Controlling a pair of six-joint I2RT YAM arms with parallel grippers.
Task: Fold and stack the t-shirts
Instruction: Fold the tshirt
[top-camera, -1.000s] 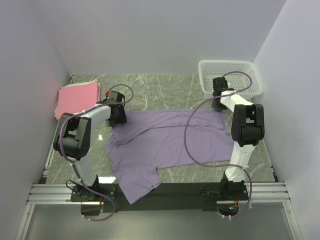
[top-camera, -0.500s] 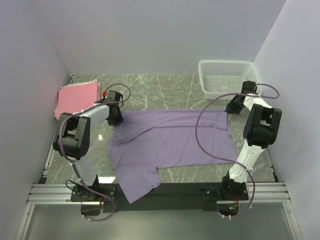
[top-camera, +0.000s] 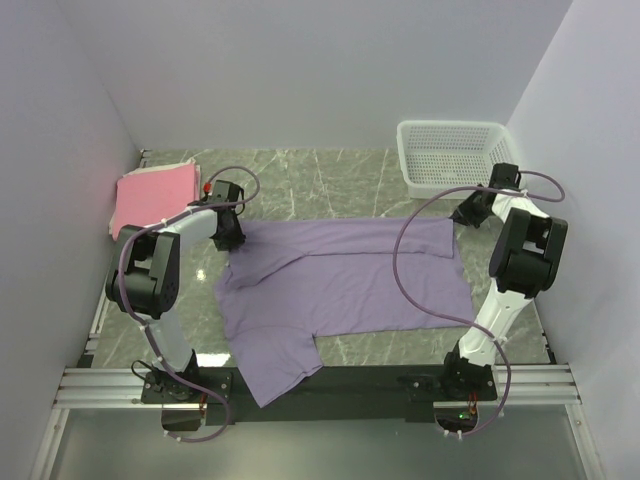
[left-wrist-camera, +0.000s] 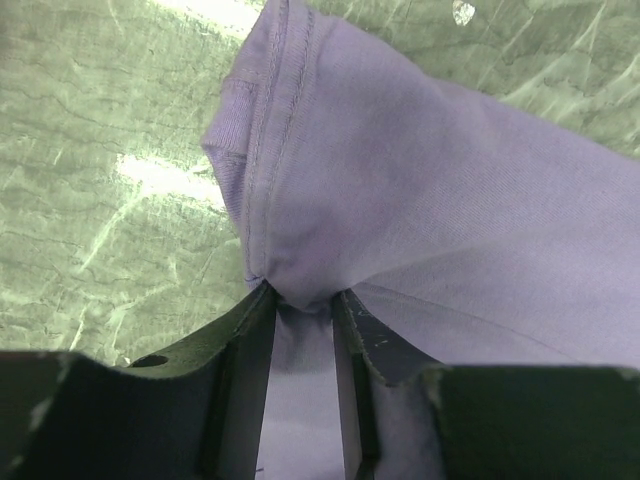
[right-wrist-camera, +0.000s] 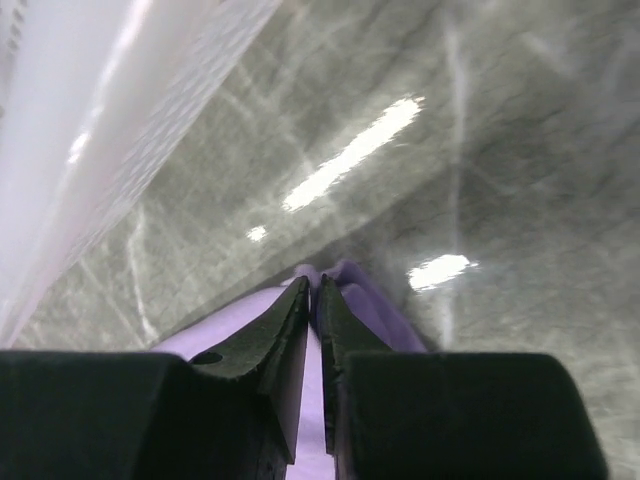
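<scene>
The lavender t-shirt (top-camera: 340, 290) lies spread across the marble table, one sleeve hanging toward the near edge. My left gripper (top-camera: 228, 236) sits at its far left corner; in the left wrist view the left gripper (left-wrist-camera: 300, 295) is still partly open around a bunched fold of the lavender t-shirt (left-wrist-camera: 420, 200) near a stitched hem. My right gripper (top-camera: 462, 214) is at the far right corner. In the right wrist view the right gripper (right-wrist-camera: 313, 285) has its jaws nearly together on the edge of the lavender t-shirt (right-wrist-camera: 375, 305). The pink t-shirt (top-camera: 155, 192) lies folded at the back left.
A white mesh basket (top-camera: 455, 128) stands at the back right, close behind my right gripper; the basket's wall (right-wrist-camera: 120, 120) fills the upper left of the right wrist view. White walls close in the table on three sides. Bare marble (top-camera: 330, 180) lies behind the shirt.
My right arm swung out to the right, drawing the shirt's far right corner with it. My left gripper partly closed around the far left corner. The shirt's far edge now lies straighter.
</scene>
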